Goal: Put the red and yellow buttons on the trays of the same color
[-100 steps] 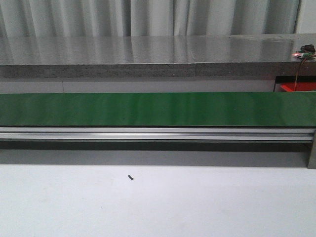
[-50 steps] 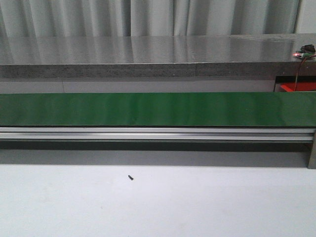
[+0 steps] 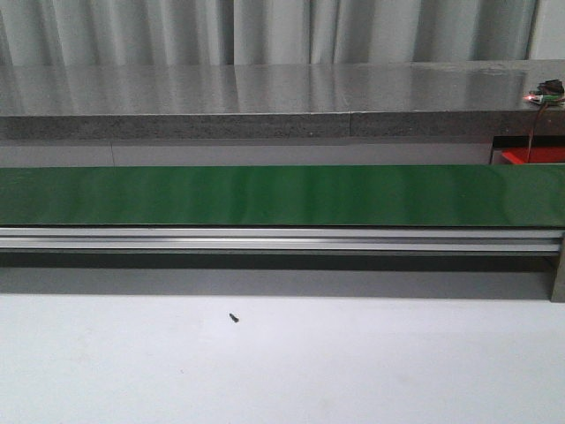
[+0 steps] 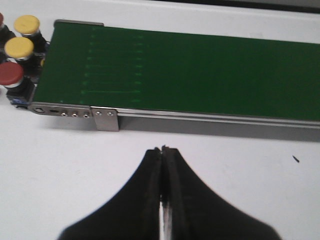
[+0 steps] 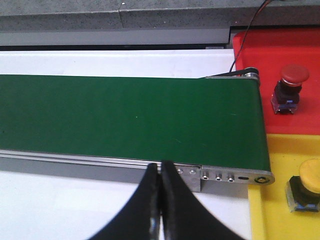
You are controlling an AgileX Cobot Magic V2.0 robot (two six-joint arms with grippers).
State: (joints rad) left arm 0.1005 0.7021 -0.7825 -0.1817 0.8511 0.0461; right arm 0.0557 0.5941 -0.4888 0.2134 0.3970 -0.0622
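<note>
In the left wrist view two yellow buttons [image 4: 26, 24] [image 4: 19, 47] and a red button [image 4: 10, 74] stand clustered at the end of the green conveyor belt [image 4: 190, 70]. My left gripper [image 4: 162, 149] is shut and empty over the white table, short of the belt. In the right wrist view a red button [image 5: 293, 75] stands on the red tray [image 5: 285, 45], and a yellow button [image 5: 311, 176] stands on the yellow tray [image 5: 270, 210]. My right gripper [image 5: 160, 164] is shut and empty in front of the belt's metal rail. The front view shows neither gripper.
The green belt [image 3: 282, 194] spans the front view, with an aluminium rail [image 3: 282, 238] along its near side and a grey counter [image 3: 265, 97] behind. A small black speck [image 3: 234, 317] lies on the white table. A corner of the red tray [image 3: 534, 157] shows at far right.
</note>
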